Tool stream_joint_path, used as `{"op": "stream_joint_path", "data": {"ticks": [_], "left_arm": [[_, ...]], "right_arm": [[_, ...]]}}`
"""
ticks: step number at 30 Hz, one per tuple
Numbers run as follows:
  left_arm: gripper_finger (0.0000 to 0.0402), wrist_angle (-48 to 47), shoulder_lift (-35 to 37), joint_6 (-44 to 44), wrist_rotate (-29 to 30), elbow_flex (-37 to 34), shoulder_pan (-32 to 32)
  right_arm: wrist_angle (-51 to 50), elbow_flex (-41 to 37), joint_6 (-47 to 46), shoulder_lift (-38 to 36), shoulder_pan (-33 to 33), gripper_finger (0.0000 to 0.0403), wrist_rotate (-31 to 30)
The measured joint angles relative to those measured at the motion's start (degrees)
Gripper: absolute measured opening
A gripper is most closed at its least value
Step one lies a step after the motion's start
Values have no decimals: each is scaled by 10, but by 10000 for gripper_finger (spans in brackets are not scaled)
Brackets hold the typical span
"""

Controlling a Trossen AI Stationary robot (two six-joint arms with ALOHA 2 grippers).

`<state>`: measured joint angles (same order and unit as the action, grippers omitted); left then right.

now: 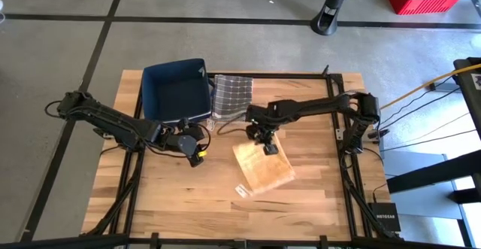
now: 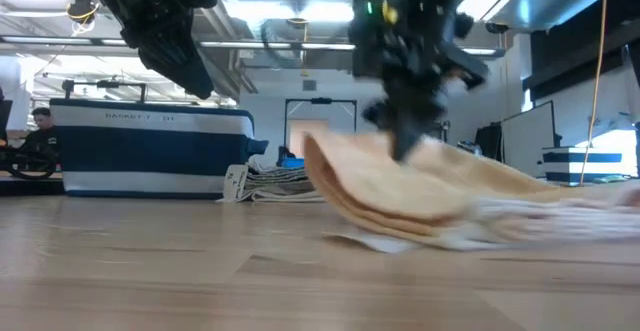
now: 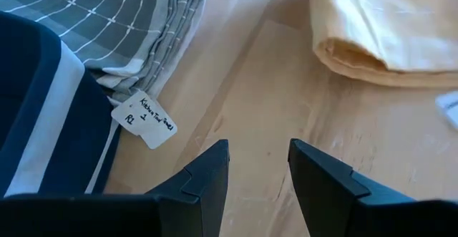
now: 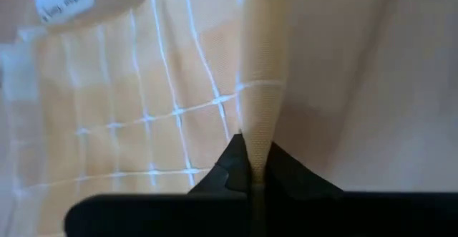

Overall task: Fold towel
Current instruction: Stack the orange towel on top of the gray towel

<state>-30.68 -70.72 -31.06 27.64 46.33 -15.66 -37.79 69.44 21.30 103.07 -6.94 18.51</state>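
Observation:
A tan-yellow towel with a pale grid (image 1: 263, 170) lies folded on the wooden table, right of centre; in the low view the towel (image 2: 430, 196) rises to a raised edge under my right gripper (image 2: 405, 146). My right gripper (image 1: 269, 148) stands over the towel's far end and is shut on it. My left gripper (image 1: 197, 156) hovers left of the towel, near the basket, open and touching nothing; its wrist view shows the gripper (image 3: 257, 162) over bare wood. My right gripper pinches a raised edge of the yellow towel (image 4: 257, 133) between its two fingers, coming from above and pointing down. One layer or several, I cannot tell. That edge (image 2: 400, 156) is lifted off the table while the remainder of the towel lies on the wood.
A navy basket (image 1: 176, 89) stands at the far left of the table. Folded grey checked towels (image 1: 233, 95) lie beside it, with a white paper tag (image 3: 144, 121) on the wood. A small white label (image 1: 240, 191) lies near the yellow towel. Bare wood stretches along the near edge.

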Motion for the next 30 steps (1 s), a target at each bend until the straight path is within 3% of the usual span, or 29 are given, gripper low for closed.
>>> {"op": "stream_joint_path", "data": {"ticks": [7, 13, 20, 30], "left_arm": [[140, 0, 0, 2, 0, 0, 0], [140, 0, 0, -1, 0, 0, 0], [140, 3, 0, -4, 2, 0, 2], [140, 3, 1, -4, 2, 0, 2]], "right_arm": [[-49, 116, -16, -12, -9, 9, -81], [-28, 190, -12, -12, -47, 13, -132], [-9, 242, 15, -11, -115, 11, -150], [69, 246, 41, 38, -181, 12, -131]]}}
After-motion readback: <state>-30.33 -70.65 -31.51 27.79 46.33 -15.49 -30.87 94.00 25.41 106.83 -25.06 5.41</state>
